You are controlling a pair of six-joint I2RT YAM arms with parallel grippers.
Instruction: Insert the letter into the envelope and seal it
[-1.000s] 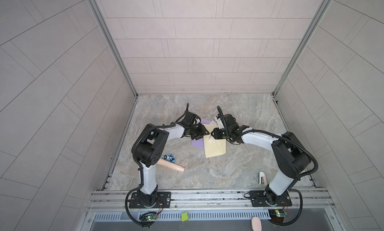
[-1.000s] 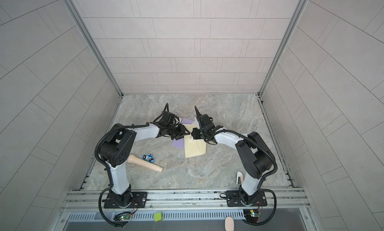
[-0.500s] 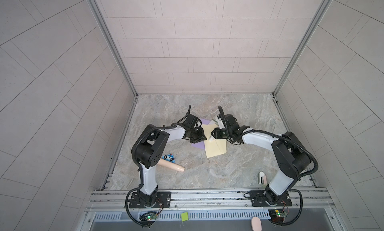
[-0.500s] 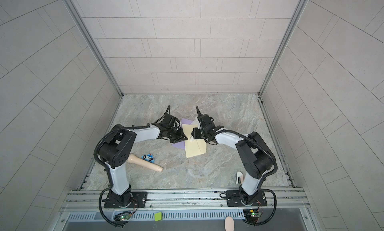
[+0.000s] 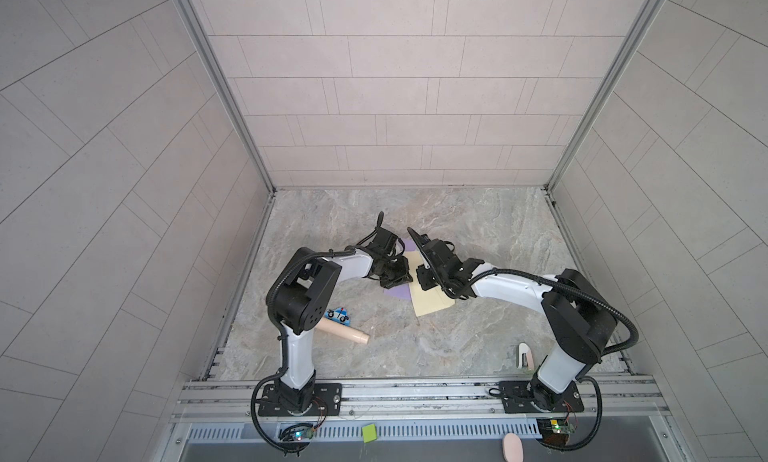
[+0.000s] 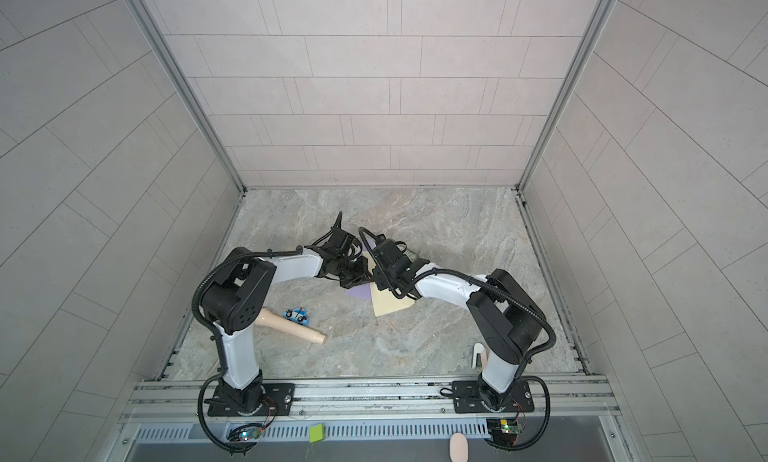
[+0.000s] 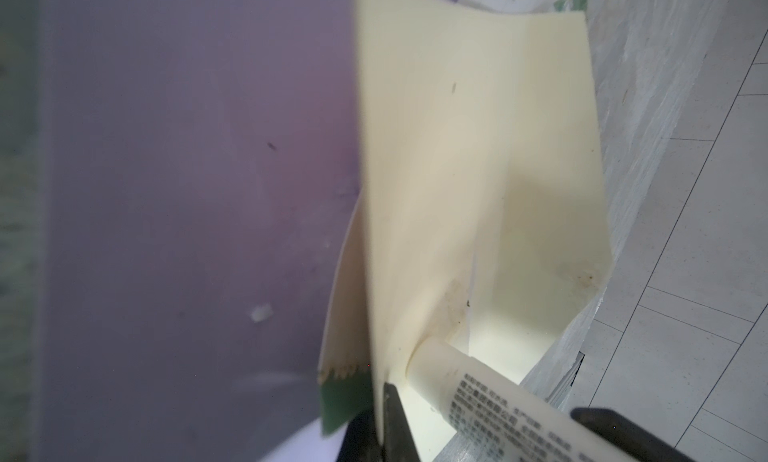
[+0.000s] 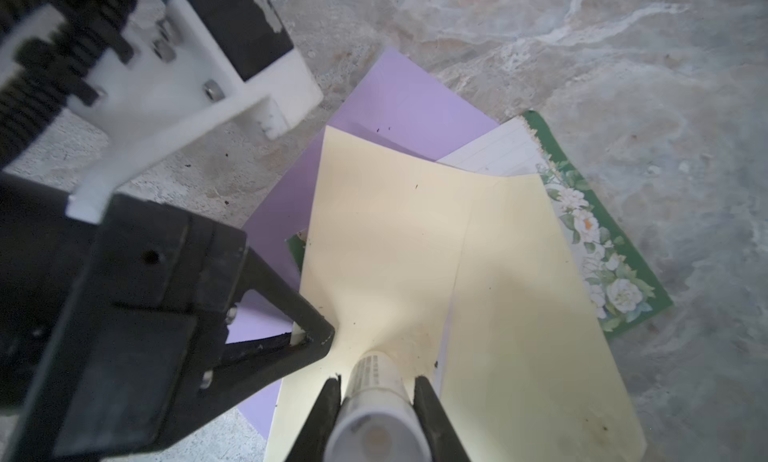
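Observation:
A cream envelope point(image 5: 428, 302) lies mid-table on a purple sheet point(image 5: 397, 291) in both top views. The letter point(image 8: 582, 214), lined paper with a green floral border, sticks out from under the envelope point(image 8: 395, 252). My left gripper point(image 7: 380, 401) is shut on the edge of the envelope's cream sheet point(image 7: 457, 168); the right wrist view shows its tips point(image 8: 316, 335) pinching that edge. My right gripper point(image 8: 376, 383) is shut on a white glue stick point(image 8: 374, 406). The glue stick's point(image 7: 478, 389) tip presses on the cream paper beside the left fingers.
A blue toy car point(image 5: 337, 313) and a beige wooden peg point(image 5: 343, 330) lie by the left arm's base. A small white and pink item point(image 5: 524, 354) sits near the right arm's base. Tiled walls close in three sides.
My left gripper has shifted slightly toward the envelope and closed on its cream edge. The right gripper with the glue stick has moved left and toward the front, and its wrist has turned.

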